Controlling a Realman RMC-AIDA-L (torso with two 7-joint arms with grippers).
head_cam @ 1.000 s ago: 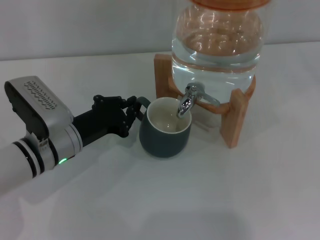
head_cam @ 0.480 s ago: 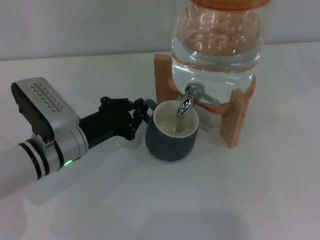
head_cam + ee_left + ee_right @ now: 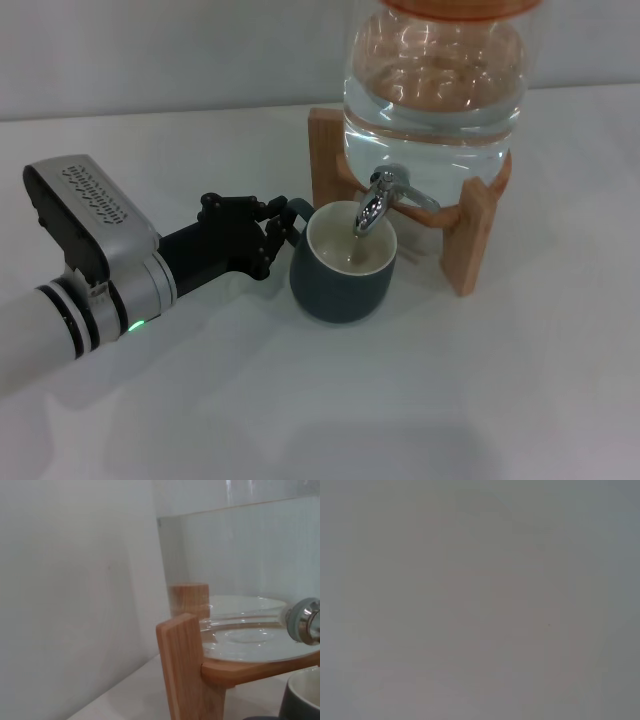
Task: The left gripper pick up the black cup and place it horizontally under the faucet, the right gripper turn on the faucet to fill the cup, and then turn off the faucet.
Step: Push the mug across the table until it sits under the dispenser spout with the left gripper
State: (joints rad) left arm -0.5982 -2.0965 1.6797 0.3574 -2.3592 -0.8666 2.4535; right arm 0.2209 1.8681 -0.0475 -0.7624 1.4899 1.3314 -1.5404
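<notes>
The black cup (image 3: 343,272) stands upright on the white table, its cream inside showing, directly beneath the chrome faucet (image 3: 374,203) of the glass water jar (image 3: 435,90). My left gripper (image 3: 278,232) reaches in from the left and is shut on the cup's small handle. In the left wrist view, the cup's rim (image 3: 301,699) shows at one corner and the faucet (image 3: 305,621) juts in at the edge. The right gripper is out of view; its wrist view shows only plain grey.
The jar rests on a wooden stand (image 3: 470,235), also close up in the left wrist view as a wooden stand (image 3: 192,670). A white wall rises behind the table (image 3: 420,390).
Between the oldest frame and half a second ago, my left gripper slid the cup to the right until it sat under the spout. Nothing has moved since.
</notes>
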